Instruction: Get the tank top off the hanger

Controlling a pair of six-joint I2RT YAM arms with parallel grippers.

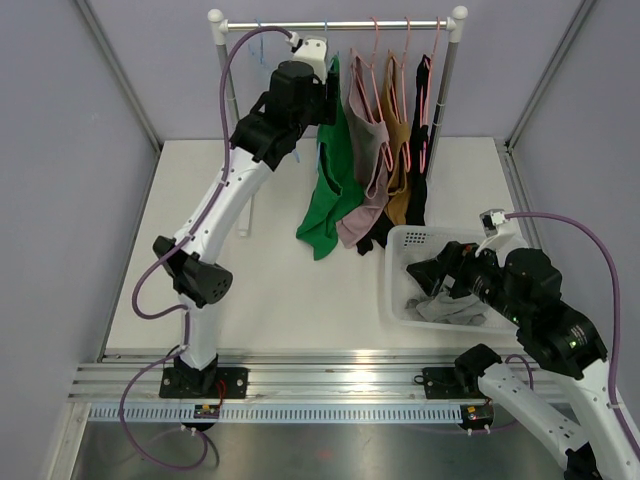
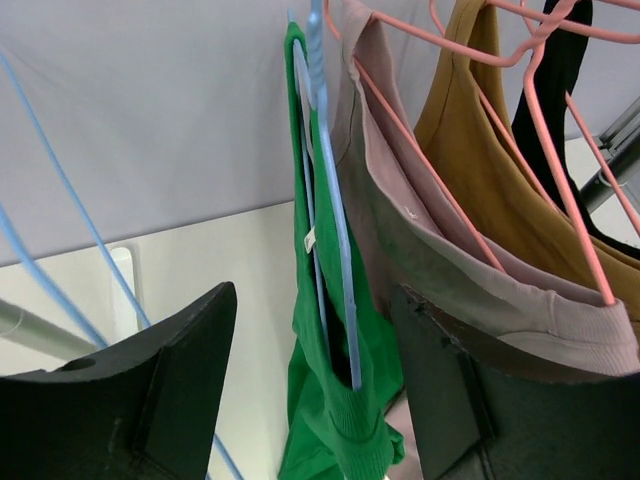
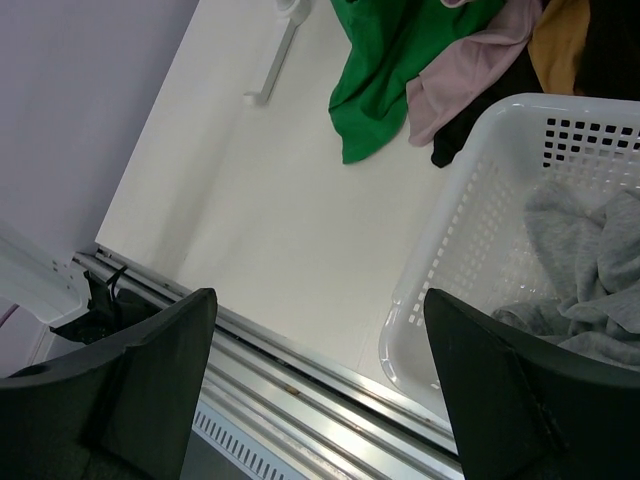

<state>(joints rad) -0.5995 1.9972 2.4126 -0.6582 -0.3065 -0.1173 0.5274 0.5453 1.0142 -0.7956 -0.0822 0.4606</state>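
Left wrist view: the left pincer (image 2: 312,300) gapes around the green top (image 2: 305,420) and hanger (image 2: 335,200).
The right pincer (image 3: 320,296) hangs wide over the basket (image 3: 450,215) rim.

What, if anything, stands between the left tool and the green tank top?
Nothing visible does. The green tank top, on its blue hanger, hangs directly ahead of the open left tool; a mauve top hangs close beside it.

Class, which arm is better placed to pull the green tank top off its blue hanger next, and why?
Left. The left gripper, open, is up at the rail, framing the green tank top and blue hanger; the right gripper, open, hangs low by the white basket.
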